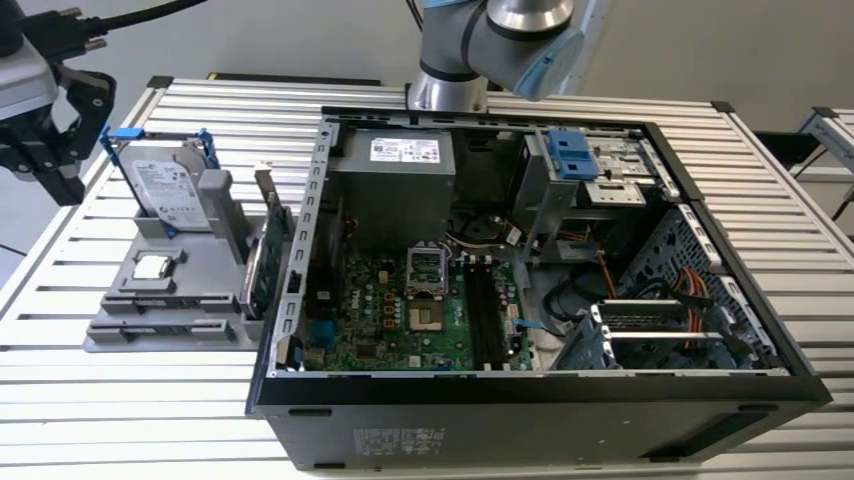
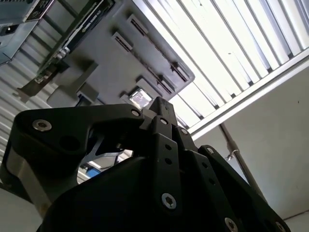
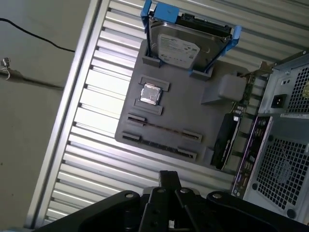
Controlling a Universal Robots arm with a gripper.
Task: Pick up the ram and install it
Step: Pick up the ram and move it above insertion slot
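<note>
Exterior view: gripper (image 1: 60,185) hung over the slatted surface (image 1: 134,400) at the exterior view's left, well apart from the open computer case (image 1: 534,385). Second wrist view: gripper drawn narrow, holding nothing. First wrist view: ram (image 3: 165,129) stood on edge in the grey tray (image 3: 193,111), untouched. Judged pickup and install both left.

Arm (image 1: 527,40) cropped by top edge, gripper (image 1: 60,185) partly cropped at exterior view's left
</note>
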